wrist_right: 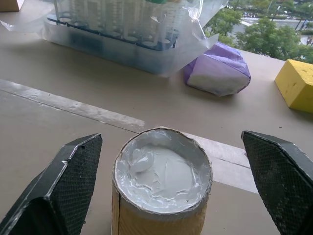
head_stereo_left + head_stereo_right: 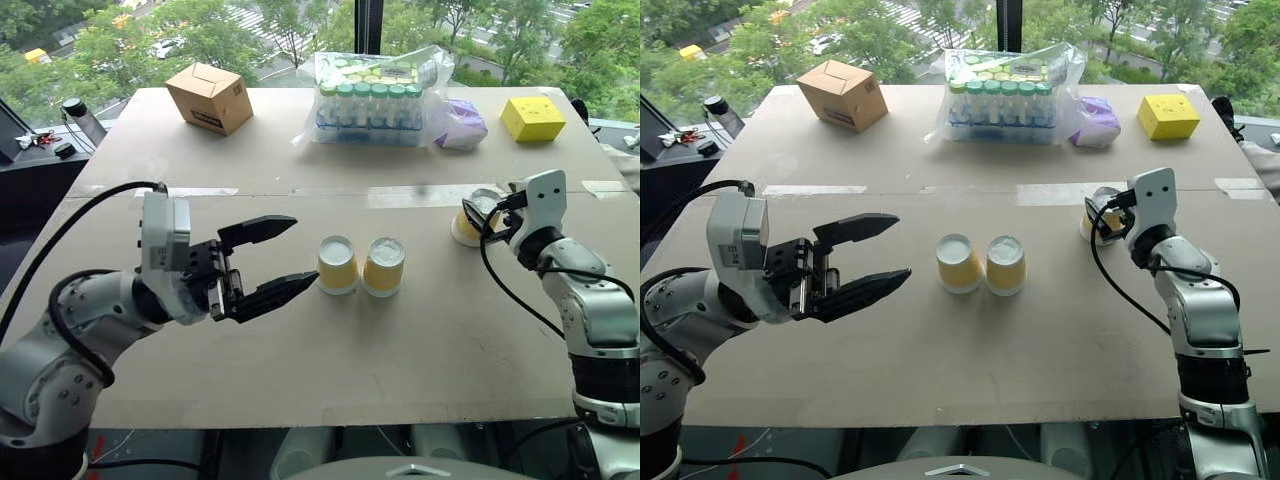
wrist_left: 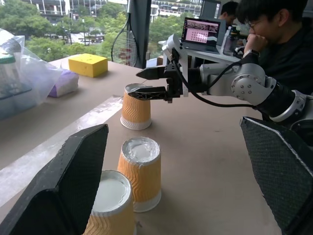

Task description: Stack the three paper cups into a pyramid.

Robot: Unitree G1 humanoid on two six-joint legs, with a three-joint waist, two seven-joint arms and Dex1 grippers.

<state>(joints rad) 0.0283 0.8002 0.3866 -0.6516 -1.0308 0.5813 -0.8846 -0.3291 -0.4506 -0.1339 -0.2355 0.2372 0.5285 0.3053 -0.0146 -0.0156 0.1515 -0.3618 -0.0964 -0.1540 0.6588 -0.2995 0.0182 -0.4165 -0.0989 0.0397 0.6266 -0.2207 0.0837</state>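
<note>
Two paper cups (image 2: 337, 264) (image 2: 384, 266) stand upside down, side by side and touching, in the middle of the table. The third cup (image 2: 468, 224) stands upside down further right. My right gripper (image 1: 171, 137) is open, its fingers (image 1: 63, 186) wide on either side of that cup's top (image 1: 164, 171) without pressing it. The left wrist view shows the same cup (image 3: 135, 110) with the right gripper (image 3: 134, 84) at its rim. My left gripper (image 2: 292, 254) is open and empty, level, pointing at the pair from their left, a short gap away.
At the table's far side sit a cardboard box (image 2: 210, 97), a clear bag of green-capped tubes (image 2: 375, 100), a purple pack (image 2: 462, 125) and a yellow block (image 2: 532, 118). A person (image 3: 274, 34) sits at a laptop beyond the right side.
</note>
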